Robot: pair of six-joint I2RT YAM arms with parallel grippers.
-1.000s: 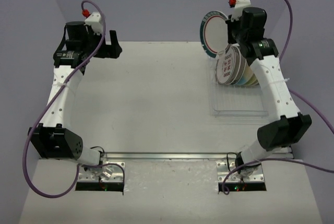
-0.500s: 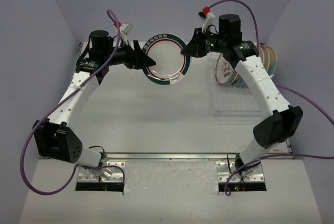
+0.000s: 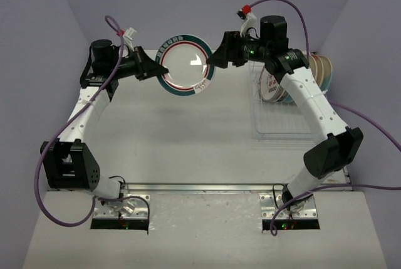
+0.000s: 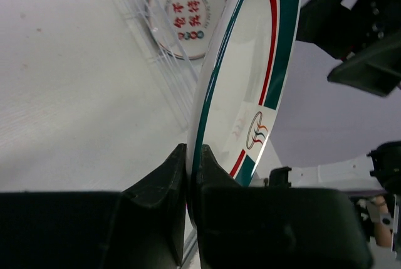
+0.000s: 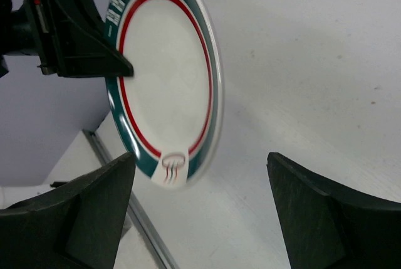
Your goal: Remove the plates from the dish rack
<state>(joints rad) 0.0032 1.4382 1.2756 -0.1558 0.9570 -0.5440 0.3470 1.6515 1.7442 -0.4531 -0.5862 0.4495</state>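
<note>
From above, the left pincer (image 3: 160, 68) clamps the green-rimmed plate (image 3: 186, 64) above the bench (image 3: 188, 143), left of the dish rack (image 3: 285, 121). Left wrist: its fingers (image 4: 163, 187) pinch the rim. Right wrist: the right pincer (image 5: 200, 159) gapes wide, gripping nothing.

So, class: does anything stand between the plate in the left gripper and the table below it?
Nothing visible does. The left gripper holds the plate by the rim, the right gripper hangs open beside it, and the rack sits aside.
</note>
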